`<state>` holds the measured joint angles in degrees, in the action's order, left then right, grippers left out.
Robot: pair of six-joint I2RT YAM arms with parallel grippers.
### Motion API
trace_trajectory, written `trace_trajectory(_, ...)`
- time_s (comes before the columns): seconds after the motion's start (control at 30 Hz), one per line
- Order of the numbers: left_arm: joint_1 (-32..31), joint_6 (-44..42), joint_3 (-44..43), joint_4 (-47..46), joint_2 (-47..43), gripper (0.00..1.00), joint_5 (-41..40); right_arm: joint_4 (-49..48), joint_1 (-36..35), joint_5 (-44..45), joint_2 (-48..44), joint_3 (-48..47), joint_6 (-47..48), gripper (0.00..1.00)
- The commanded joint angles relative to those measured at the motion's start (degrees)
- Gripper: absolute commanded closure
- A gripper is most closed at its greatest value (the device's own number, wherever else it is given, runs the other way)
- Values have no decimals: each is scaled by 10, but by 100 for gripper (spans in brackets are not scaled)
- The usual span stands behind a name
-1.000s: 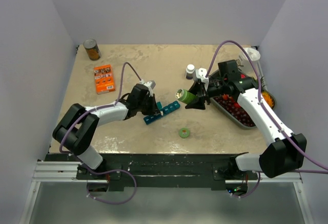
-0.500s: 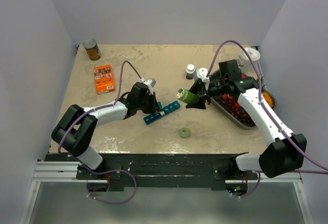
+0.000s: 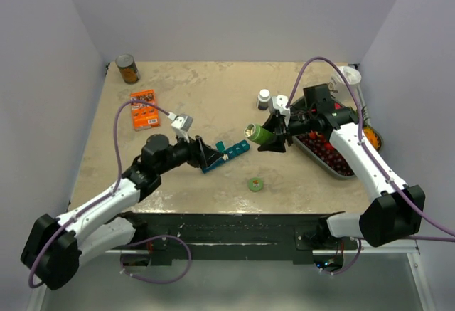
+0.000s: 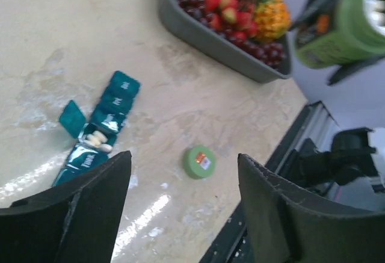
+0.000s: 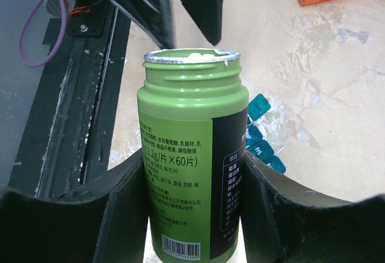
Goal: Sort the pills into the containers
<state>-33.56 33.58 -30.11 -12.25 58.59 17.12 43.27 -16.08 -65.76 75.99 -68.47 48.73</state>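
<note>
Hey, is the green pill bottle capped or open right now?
Open. The green bottle shows a bare foil-rimmed mouth; a green cap lies apart on the table.

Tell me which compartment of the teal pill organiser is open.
On the teal pill organiser, it is the compartment holding white pills. Its lid is flipped out sideways, while the other visible lids lie shut.

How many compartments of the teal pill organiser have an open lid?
1: the one holding white pills, fourth from the pill organiser's far end. Its near end is hidden behind the left gripper.
</note>
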Motion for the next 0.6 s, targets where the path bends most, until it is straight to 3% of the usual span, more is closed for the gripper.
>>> trace_trajectory(0.0, -6, -5, 84, -173, -60, 19, 94, -7, 3, -22, -6, 7, 8, 100)
trace_trajectory(0.07, -15, -11, 108, -209, -66, 16, 105, -4, 3, -20, -5, 10, 12, 100)
trace_trajectory(0.13, -61, -74, 107, -191, -57, 15, 78, -2, 5, -7, -8, 8, 15, 100)
trace_trajectory(0.23, -150, -126, 105, -187, -6, 13, 7, -7, 25, -5, -14, 11, 6, 100)
trace_trajectory(0.3, -236, -162, 105, -197, 23, 12, -91, -22, 50, -4, -17, 14, -11, 100)
trace_trajectory(0.4, -305, -251, 102, -244, 106, 11, -183, -24, 76, -8, -16, 15, -15, 100)
trace_trajectory(0.57, -329, -392, 78, -331, 216, 7, -225, -25, 100, -12, -15, 17, -15, 100)
